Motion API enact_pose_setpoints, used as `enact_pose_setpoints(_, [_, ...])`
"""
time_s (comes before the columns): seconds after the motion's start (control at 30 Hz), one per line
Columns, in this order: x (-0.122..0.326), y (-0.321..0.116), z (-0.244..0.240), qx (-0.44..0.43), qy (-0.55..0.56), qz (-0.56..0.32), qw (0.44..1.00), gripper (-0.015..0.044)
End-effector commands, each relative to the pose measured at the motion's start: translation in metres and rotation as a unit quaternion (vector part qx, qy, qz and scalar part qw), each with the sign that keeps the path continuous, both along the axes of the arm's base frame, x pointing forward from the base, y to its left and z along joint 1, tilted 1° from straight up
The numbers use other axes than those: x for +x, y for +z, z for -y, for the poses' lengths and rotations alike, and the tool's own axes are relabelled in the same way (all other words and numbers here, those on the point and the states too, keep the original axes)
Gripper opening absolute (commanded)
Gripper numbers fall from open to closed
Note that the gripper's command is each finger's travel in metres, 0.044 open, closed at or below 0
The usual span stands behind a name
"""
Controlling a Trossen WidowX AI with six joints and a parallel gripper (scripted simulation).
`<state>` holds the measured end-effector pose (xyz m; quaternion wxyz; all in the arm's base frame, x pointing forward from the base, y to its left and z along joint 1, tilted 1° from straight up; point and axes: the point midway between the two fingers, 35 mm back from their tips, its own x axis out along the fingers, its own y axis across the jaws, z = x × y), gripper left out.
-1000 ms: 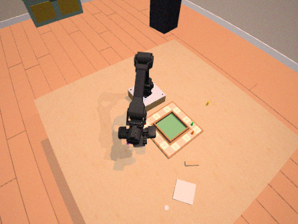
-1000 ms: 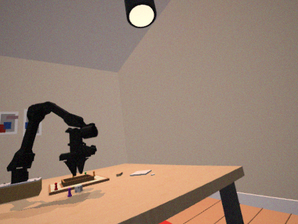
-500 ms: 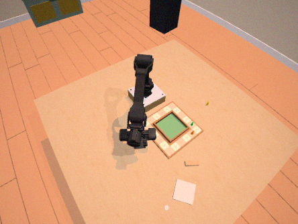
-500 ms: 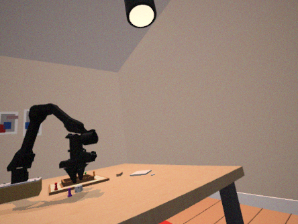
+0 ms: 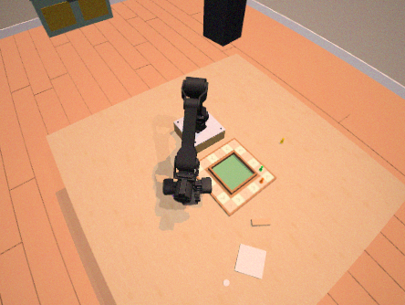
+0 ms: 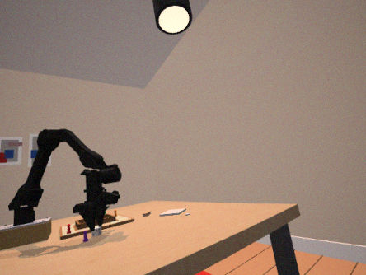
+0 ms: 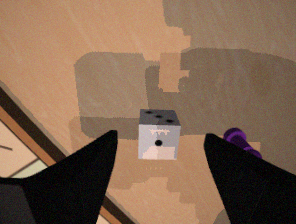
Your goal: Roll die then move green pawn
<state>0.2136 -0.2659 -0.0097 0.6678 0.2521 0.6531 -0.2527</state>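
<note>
Die (image 6: 96, 231) (image 7: 159, 135): on the tabletop, between and beyond the fingertips
Gripper (image 5: 187, 197) (image 6: 97, 229) (image 7: 161, 138): fingers apart, holding nothing
Purple pawn (image 6: 86, 236) (image 7: 242, 142): near the die

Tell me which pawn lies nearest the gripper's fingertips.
The purple pawn: it is on the table just beside the gripper, off the board, whereas the red, green and orange pawns stand on the board.

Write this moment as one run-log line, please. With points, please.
gripper (image 5: 187, 201) (image 6: 97, 230) (image 7: 161, 138): open | die (image 6: 96, 232) (image 7: 159, 141): between fingertips, ungrasped | purple pawn (image 6: 86, 236) (image 7: 242, 142): beside gripper | tray (image 5: 233, 190) (image 6: 84, 224): without die
</note>
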Motion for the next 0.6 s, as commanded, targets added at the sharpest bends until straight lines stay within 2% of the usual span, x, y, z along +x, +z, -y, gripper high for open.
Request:
enact_pose_setpoints(0.0, [-0.0005, -0.0084, -0.0024, 0.005, 0.0, -0.001, 1.0, 0.0275])
enact_pose_setpoints(0.17, [-0.0005, -0.0139, -0.0026, 0.005, 0.0, -0.001, 1.0, 0.0275])
enact_pose_setpoints(0.37, [-0.0005, -0.0139, -0.0026, 0.005, 0.0, -0.001, 1.0, 0.0118])
enact_pose_setpoints(0.57, [-0.0005, -0.0139, -0.0026, 0.005, 0.0, -0.001, 1.0, 0.0078])
